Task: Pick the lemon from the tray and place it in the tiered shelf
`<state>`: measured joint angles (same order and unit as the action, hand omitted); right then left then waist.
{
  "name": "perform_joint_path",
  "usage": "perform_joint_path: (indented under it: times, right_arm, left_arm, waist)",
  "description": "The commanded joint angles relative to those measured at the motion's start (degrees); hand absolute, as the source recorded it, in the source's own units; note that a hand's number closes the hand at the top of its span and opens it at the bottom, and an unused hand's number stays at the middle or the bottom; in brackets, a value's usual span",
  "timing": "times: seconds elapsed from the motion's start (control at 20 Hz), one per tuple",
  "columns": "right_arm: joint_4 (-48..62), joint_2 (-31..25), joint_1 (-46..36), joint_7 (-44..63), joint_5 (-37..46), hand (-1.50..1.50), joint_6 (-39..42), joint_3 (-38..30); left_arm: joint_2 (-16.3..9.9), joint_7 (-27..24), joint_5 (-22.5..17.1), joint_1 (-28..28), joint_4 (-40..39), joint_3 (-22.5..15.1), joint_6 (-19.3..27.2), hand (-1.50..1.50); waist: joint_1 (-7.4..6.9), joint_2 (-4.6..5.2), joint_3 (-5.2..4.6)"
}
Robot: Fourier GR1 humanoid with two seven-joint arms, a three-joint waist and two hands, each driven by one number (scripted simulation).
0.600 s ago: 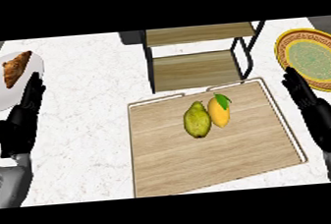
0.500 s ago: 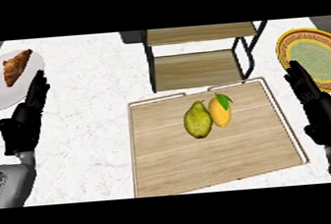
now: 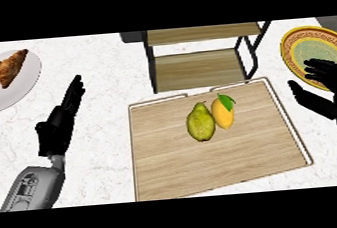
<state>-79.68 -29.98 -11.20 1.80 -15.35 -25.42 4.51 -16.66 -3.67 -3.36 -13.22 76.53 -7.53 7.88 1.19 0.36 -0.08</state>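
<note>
Centrally on the tray (image 3: pixel 169 186) lay the lemon (image 3: pixel 224 112) beside a green fruit (image 3: pixel 200 122), ungrasped, both hands, left (image 3: pixel 60 125) and right (image 3: pixel 333 93), open-fingered alongside.

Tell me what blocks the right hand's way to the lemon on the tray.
Nothing visible does. The open right hand hovers beyond the wooden tray's low right rim; bare tray lies between it and the yellow leafed lemon. The green pear-shaped fruit touches the lemon's far, left side.

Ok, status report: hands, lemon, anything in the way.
Left hand and right hand open, holding nothing. Lemon on tray, touching a green fruit. Tiered shelf beyond, unblocked.
</note>
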Motion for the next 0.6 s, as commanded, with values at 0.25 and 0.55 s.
perform_joint_path:
  times: [0.25, 0.55]
  right_arm:
    - [1.22, 16.59, 6.10, -18.33, 4.59, -1.50, -20.47, -5.18]
    - [-6.35, 3.69, 7.58, -4.77, 4.87, -1.50, -3.96, 1.17]
  left_arm:
    - [2.62, 3.89, 1.32, 2.93, 4.99, -3.29, 0.30, 0.00]
    - [3.80, 3.62, 2.30, 1.91, 3.60, -2.88, 0.23, 0.00]
  waist:
    - [-1.07, -0.53, 0.17]
    - [-0.87, -0.48, 0.01]
